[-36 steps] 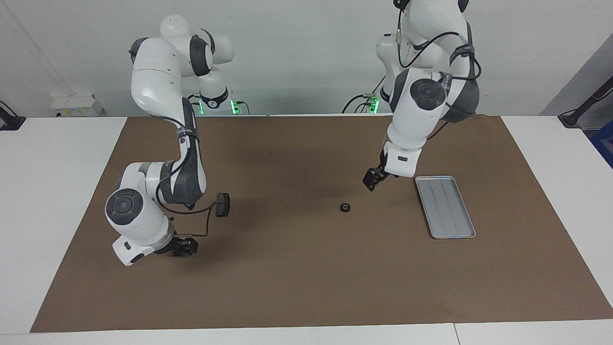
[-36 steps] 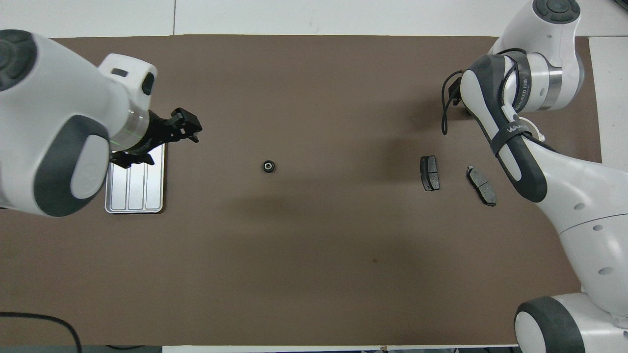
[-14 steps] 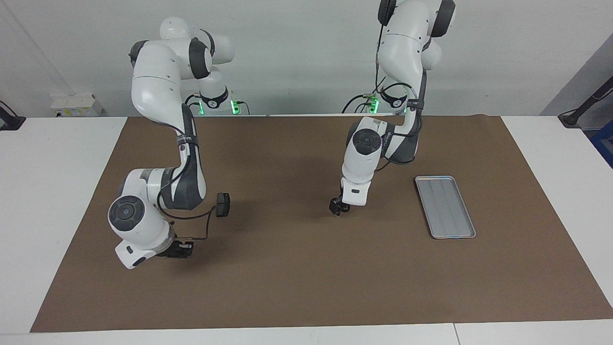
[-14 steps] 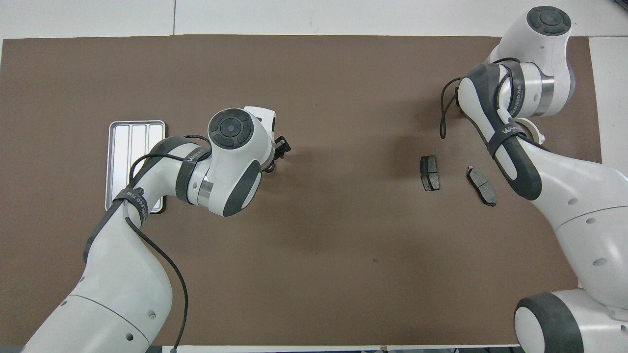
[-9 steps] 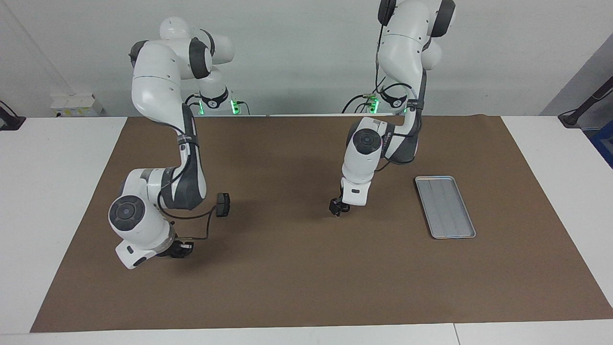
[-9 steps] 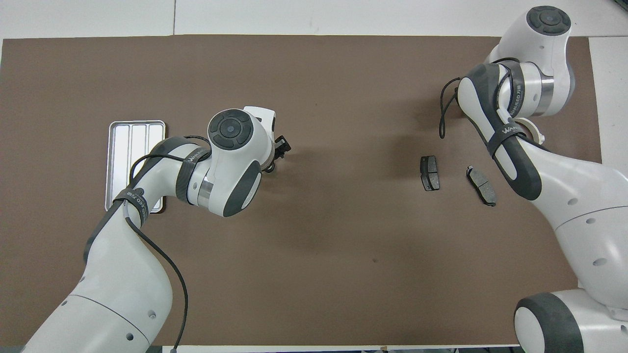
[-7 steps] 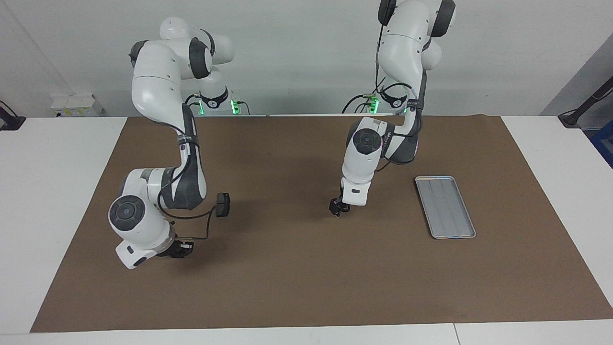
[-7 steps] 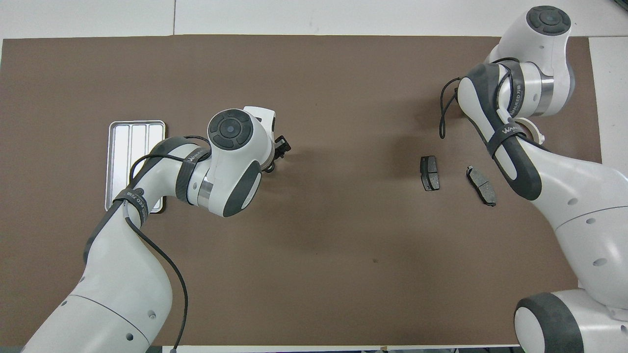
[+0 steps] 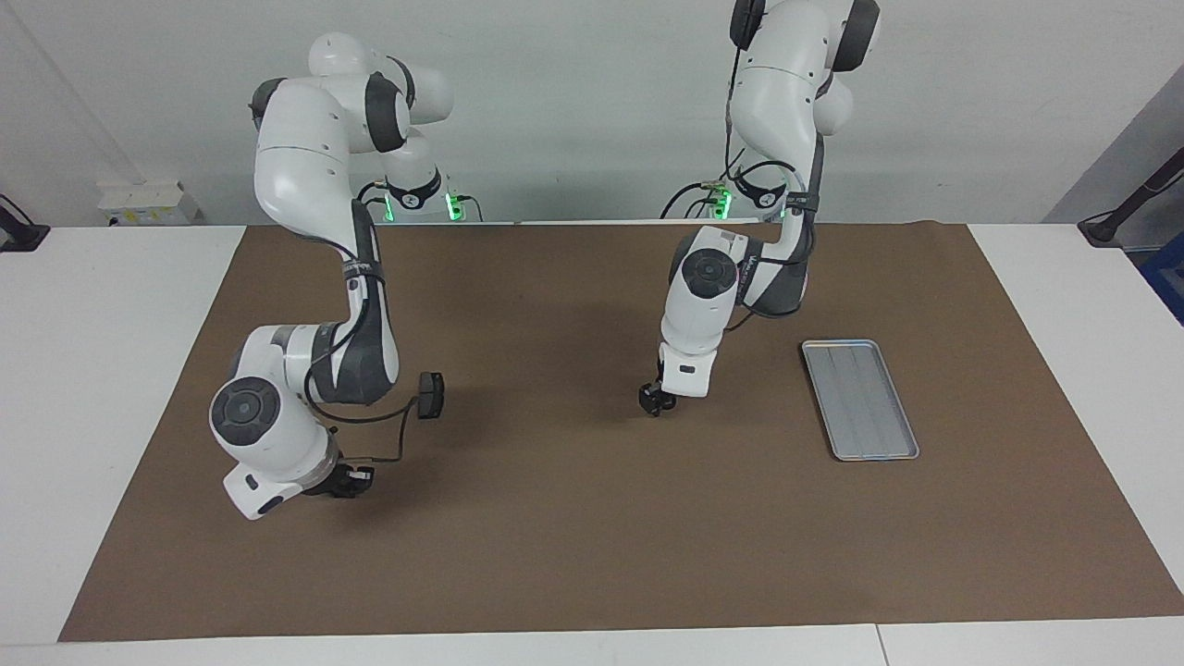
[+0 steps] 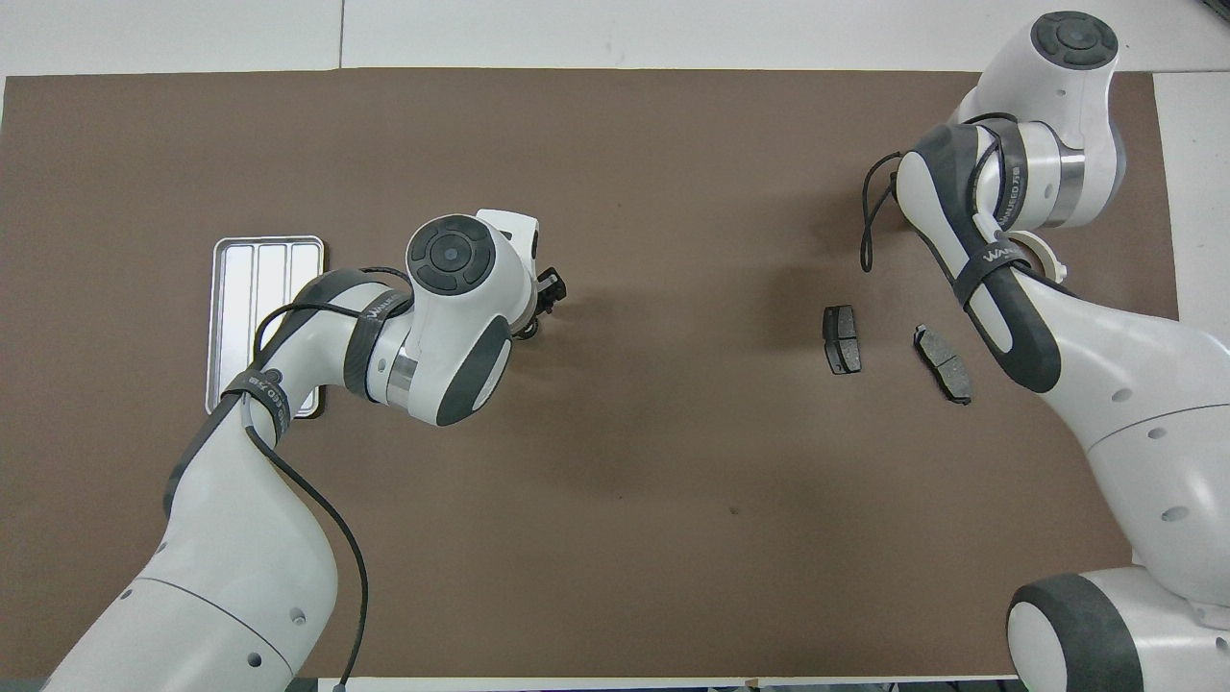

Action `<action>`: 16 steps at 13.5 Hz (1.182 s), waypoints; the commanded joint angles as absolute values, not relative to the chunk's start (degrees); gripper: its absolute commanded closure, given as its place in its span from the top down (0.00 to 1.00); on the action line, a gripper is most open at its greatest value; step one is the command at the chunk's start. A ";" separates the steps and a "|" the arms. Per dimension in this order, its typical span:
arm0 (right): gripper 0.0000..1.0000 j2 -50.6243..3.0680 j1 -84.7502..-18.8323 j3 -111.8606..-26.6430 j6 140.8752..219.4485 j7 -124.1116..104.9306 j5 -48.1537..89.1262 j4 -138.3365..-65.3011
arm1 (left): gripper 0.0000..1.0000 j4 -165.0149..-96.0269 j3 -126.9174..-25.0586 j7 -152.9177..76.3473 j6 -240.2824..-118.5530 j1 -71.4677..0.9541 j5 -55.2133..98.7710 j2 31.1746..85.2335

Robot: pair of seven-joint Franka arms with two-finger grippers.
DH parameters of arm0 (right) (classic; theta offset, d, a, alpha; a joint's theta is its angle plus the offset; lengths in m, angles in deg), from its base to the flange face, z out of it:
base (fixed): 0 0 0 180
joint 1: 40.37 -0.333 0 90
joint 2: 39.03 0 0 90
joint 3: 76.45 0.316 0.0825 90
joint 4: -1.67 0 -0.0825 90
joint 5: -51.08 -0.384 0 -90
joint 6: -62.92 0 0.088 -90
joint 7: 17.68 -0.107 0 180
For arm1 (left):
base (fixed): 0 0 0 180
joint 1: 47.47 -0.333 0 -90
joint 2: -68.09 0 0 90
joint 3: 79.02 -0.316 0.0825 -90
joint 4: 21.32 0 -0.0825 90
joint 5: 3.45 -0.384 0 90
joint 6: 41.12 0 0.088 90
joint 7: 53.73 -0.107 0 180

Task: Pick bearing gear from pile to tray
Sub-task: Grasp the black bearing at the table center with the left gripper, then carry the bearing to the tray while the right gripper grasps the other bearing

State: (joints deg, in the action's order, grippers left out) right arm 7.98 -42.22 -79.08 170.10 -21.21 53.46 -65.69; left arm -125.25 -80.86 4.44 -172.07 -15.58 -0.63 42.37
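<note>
Here, left hand [image 9: 654, 407] low on mat [image 9: 592, 555], tray [image 9: 859, 399] well apart.

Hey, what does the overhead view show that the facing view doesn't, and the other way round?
Only overhead: a second brake pad and a white curved piece, both hidden by the right arm in the facing view. Only facing: the right gripper, low at the mat. Both: the tray, the left gripper and one brake pad.
</note>
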 commanded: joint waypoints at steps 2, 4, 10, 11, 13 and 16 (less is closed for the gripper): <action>0.00 7.02 -42.21 -78.12 163.65 -20.14 54.42 -63.81 | 0.00 -127.93 -81.92 5.51 -172.78 -14.25 -0.63 44.27; 0.00 6.41 -42.82 -78.03 161.98 -21.36 54.24 -63.46 | 0.00 -126.89 -82.09 5.77 -170.60 -13.99 -0.55 44.27; 0.00 5.09 -47.74 -78.21 155.91 -32.24 53.62 -59.68 | 0.00 -124.84 -82.44 -1.30 -158.12 -20.82 -1.25 52.58; 0.00 4.74 -48.71 -78.21 155.90 -34.01 53.54 -59.68 | 0.00 -127.38 -82.36 -5.87 -156.36 -23.37 -1.25 55.58; 0.00 4.04 -50.29 -78.21 155.73 -38.57 50.74 -59.42 | 0.00 -130.56 -82.44 -13.87 -155.03 -28.03 -1.25 58.76; 0.00 3.95 -55.55 -78.21 155.55 -51.55 47.74 -59.33 | 0.00 -131.97 -82.44 -26.97 -155.03 -34.80 -1.25 59.39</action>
